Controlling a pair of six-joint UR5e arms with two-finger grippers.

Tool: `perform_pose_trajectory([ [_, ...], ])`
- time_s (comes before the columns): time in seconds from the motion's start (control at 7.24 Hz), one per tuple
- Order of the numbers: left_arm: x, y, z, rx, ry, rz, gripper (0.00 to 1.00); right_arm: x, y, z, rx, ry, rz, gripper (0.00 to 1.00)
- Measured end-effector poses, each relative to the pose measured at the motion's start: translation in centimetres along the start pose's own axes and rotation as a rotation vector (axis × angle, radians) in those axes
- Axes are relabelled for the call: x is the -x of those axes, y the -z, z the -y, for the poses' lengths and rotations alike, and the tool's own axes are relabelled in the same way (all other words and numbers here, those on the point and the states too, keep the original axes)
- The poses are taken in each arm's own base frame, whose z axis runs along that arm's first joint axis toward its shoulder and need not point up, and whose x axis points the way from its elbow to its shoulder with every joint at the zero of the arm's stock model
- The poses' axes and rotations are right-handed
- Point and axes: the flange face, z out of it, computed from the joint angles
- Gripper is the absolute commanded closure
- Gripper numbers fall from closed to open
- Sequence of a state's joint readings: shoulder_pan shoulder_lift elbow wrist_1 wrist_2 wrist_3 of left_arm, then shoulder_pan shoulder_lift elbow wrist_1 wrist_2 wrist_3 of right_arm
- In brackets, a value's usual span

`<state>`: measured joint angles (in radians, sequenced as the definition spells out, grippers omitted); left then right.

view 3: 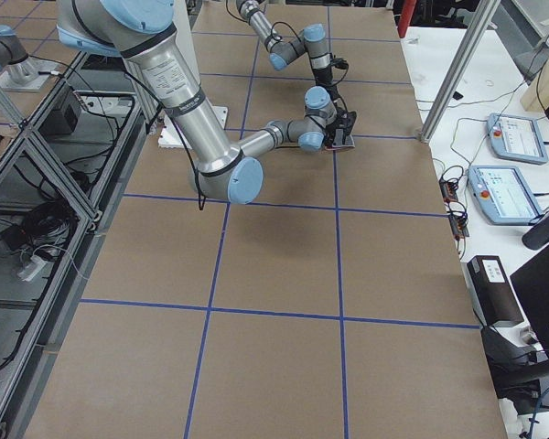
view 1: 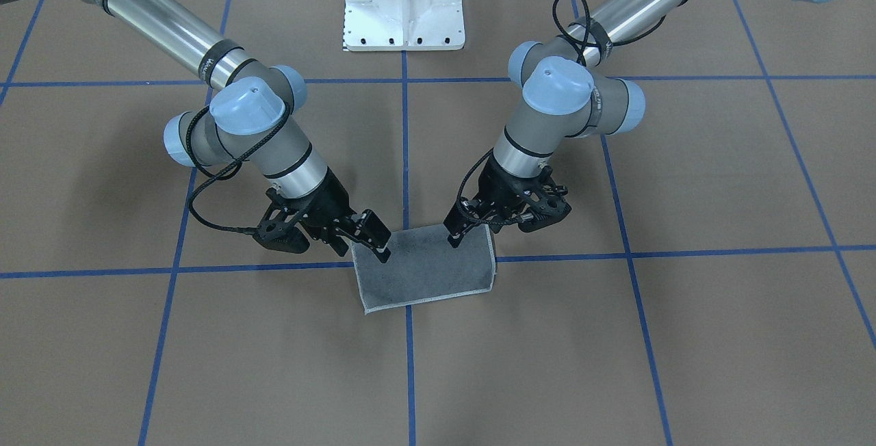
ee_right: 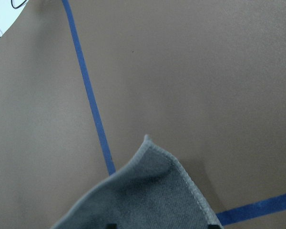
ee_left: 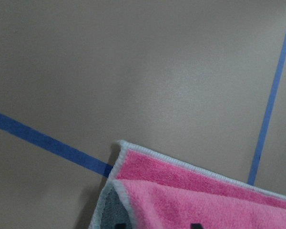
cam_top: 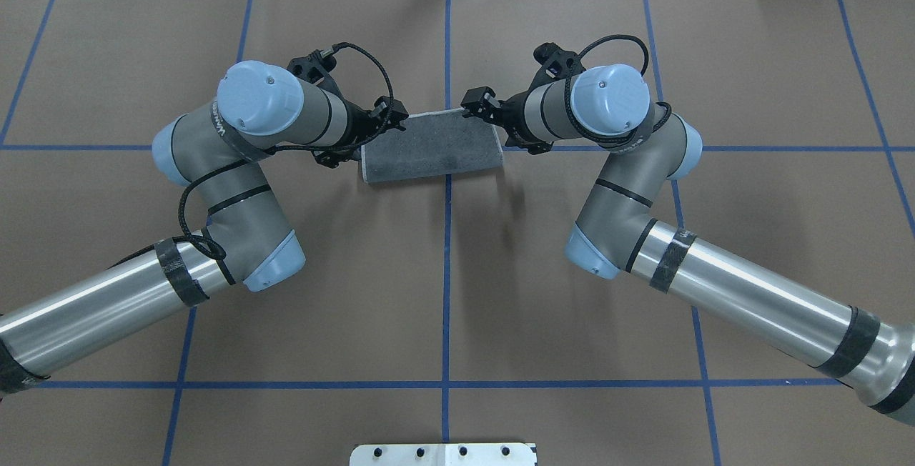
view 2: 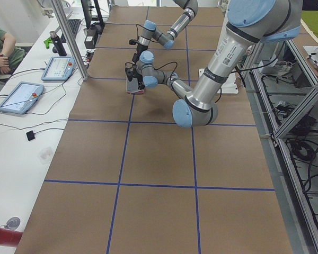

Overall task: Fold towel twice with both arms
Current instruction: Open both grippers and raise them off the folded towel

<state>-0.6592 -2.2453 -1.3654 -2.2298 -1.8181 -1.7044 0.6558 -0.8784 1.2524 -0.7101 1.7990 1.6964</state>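
The towel (cam_top: 430,154) is lying folded once into a grey rectangle on the brown surface (cam_top: 457,287), straddling the blue centre tape line (cam_top: 447,294) where it meets the cross line, near the middle of the overhead view. In that view the left claw (cam_top: 392,117) is hovering at the towel's 10 o'clock corner and the right claw (cam_top: 477,103) at its 2 o'clock corner, both above the edge farthest from the robot's white base (view 1: 404,5). In the front-facing view the left claw (view 1: 454,235) and the right claw (view 1: 380,249) are each hovering over the cloth's upper edge with fingertips spread apart, so both are open and holding nothing. The left wrist view is showing the towel (ee_left: 190,191) with pink layers and a little grey at its corner, bordered by pale stitching; the right wrist view is showing a grey corner (ee_right: 152,191) lifting slightly off the surface. The two arms are angling inward from 7 and 4 o'clock. A person's forearm (view 2: 0,50) is resting by the tablets (view 2: 18,98) at the side bench.
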Motion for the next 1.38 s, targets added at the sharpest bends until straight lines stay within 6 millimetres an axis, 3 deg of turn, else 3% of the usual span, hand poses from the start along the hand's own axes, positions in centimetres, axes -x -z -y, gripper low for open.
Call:
perform_pose_trajectory([
  [0.55, -0.3, 0.7, 1.1, -0.006, 0.006, -0.008, 0.01, 0.0, 0.1, 0.1, 0.0, -0.001, 0.0, 0.02],
  [1.38, -0.9, 2.3, 3.3, 0.007, 0.014, -0.022, 0.01, -2.8, -0.4, 0.1, 0.15, 0.006, -0.134, 0.02],
])
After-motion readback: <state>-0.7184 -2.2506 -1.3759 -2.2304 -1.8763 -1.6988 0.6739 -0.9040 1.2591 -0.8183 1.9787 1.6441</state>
